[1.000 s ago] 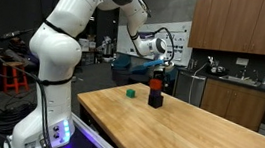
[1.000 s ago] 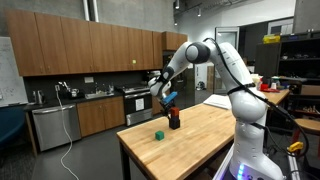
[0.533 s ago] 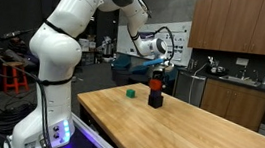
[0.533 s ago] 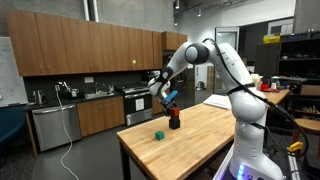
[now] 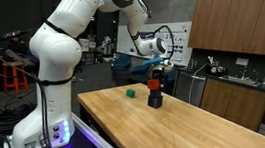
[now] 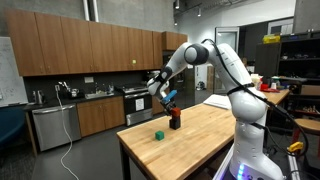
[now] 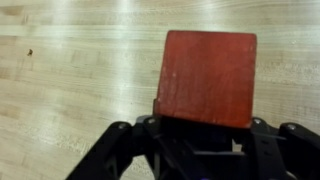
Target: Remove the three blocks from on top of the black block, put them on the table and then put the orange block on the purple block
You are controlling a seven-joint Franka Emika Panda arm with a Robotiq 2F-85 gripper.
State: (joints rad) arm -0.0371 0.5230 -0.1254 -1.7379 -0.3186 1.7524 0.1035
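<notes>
Tool was down on top of the stack, hanging from the white arm and pointing down at the tabletop. Its fingers dropped either side of the orange block. In the wrist view those fingers were dark shapes along the bottom of the picture, flanking the block's near edge. Whether they pressed on its sides or stood a hair clear, I could not tell.

The orange block sat at the very top of the pile, its flat top face turned up toward the wrist camera. Its edges ran almost square with the wood grain, with only a slight twist. It was a cube, so it had no long side to call. The length belonged to the stack, whose top block sat off to one side of the blocks below.

Beneath it came the purple block, then the black block at the foot, resting on the tabletop near one end. From the exterior views the two darks ran together, and I could not find the seam between them.

The green block lay alone on the wood, near the stack but apart from it, touching nothing. In an exterior view it sat closer to the tabletop's end edge than the stack did.
</notes>
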